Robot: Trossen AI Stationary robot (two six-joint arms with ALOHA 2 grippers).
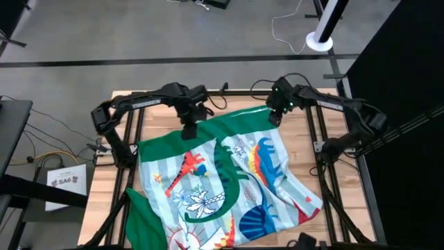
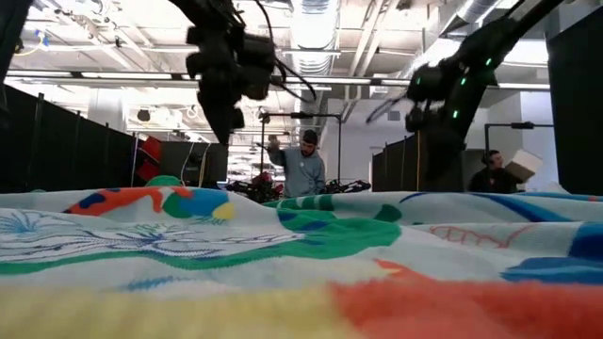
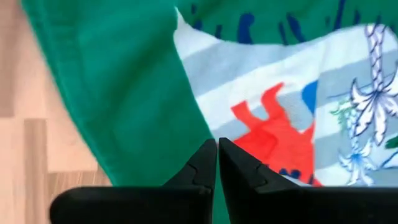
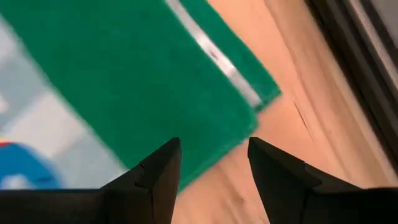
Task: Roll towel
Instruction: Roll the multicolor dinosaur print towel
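The towel (image 1: 222, 184) is spread flat over most of the wooden table (image 1: 104, 187), and, being judged soft, limp and fairly bulky, it is best taken at its green far hem, near the two corners. The left gripper (image 3: 217, 163) is held above that hem with its fingers pressed together on nothing, while the right gripper (image 4: 211, 163) is poised over the far right corner with fingers parted. Only the low view shows people (image 2: 303, 162) in the room behind, and only the wrist views reveal the finger gaps.

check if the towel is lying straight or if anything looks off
The towel lies askew, rotated against the table edges. Its near-left corner is folded over, green underside up, and its front edge spills past the table. Both grippers hover over its far edge.
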